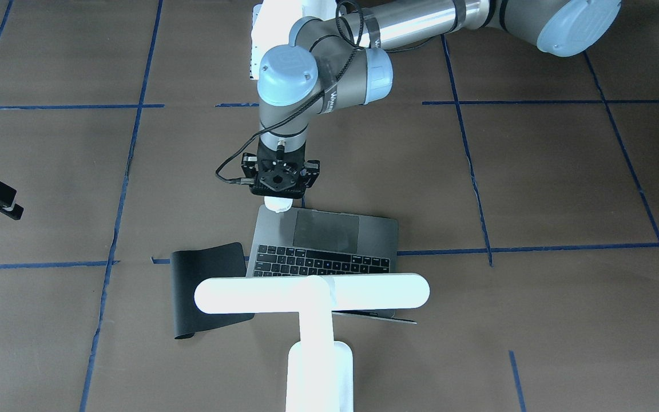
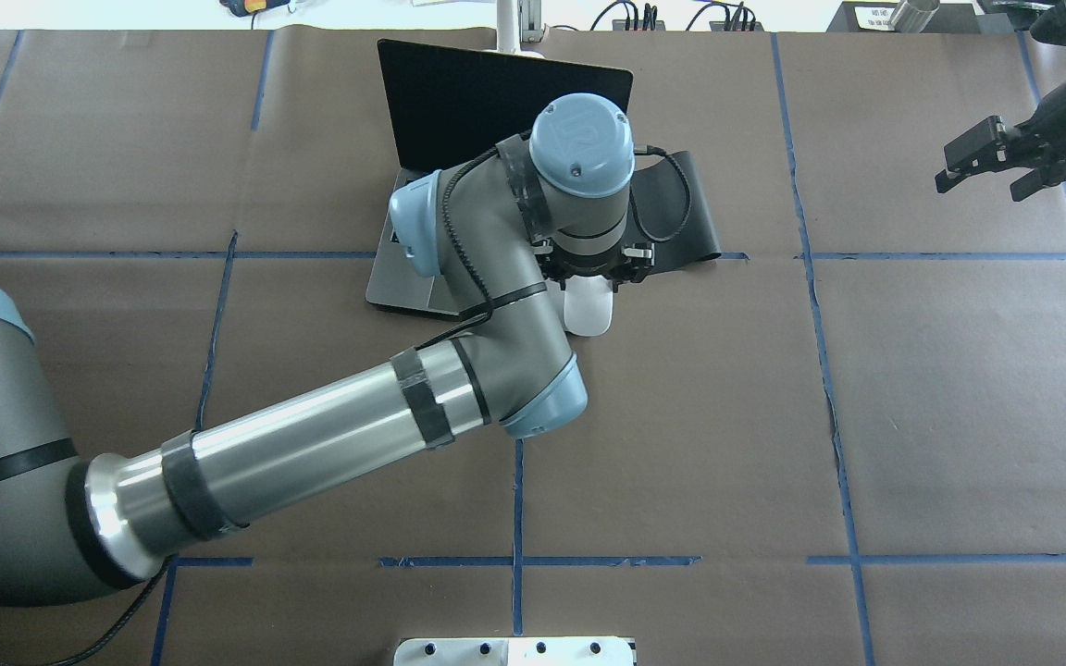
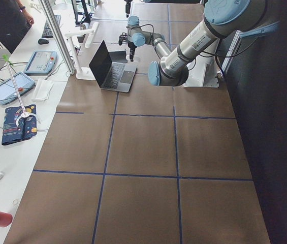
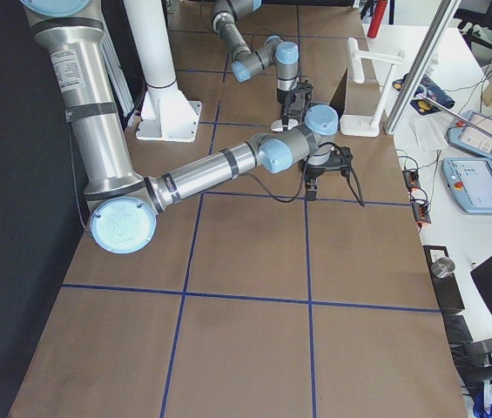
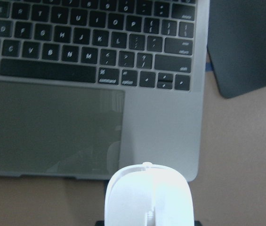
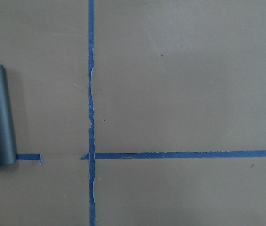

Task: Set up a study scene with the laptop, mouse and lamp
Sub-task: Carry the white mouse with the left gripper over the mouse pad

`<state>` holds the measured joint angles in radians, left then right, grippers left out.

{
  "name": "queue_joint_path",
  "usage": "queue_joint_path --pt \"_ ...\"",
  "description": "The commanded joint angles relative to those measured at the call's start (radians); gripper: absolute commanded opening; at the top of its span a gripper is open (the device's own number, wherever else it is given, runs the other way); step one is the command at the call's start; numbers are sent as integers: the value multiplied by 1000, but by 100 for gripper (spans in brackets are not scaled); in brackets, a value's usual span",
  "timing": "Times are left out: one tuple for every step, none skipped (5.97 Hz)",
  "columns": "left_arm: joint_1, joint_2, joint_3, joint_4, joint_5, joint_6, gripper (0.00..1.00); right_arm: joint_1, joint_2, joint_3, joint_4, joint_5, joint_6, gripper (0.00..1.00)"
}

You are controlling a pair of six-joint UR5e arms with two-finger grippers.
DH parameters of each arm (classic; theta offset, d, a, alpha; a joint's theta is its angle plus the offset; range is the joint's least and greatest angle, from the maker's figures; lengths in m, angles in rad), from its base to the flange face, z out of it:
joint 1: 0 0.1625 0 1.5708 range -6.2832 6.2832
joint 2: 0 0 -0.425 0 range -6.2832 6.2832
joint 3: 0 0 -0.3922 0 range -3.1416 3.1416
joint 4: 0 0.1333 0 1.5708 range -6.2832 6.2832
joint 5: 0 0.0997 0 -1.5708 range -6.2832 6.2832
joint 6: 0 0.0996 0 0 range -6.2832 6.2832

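Left gripper [image 1: 279, 191] clamps the mouse [image 5: 149, 197] at the laptop's [image 1: 329, 229] front corner, its fingers hidden under the wrist. Right gripper [image 2: 979, 185] hangs spread, well off the laptop; the lamp [image 1: 312, 294] masks the screen.

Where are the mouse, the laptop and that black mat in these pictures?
mouse [image 2: 588, 314], overhead view, its white back end.
laptop [image 1: 325, 230], front-facing view, its trackpad.
black mat [image 1: 206, 263], front-facing view, its flat part beside the keyboard.
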<state>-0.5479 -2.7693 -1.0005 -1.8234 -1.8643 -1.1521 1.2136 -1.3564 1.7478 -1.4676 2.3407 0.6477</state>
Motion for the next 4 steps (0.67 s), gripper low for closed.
queue_joint_path --pt "-3 -110 236 -164 74 -20 0 43 -94 48 4 -1 0 100" --pt "-3 -181 357 -212 97 -26 0 49 -165 102 6 -11 -2 100" --pt "-7 -197 396 -259 124 -49 0 49 -223 137 7 -14 0 100" --pt "-9 -238 452 -278 151 -49 0 49 -231 142 7 -14 0 100"
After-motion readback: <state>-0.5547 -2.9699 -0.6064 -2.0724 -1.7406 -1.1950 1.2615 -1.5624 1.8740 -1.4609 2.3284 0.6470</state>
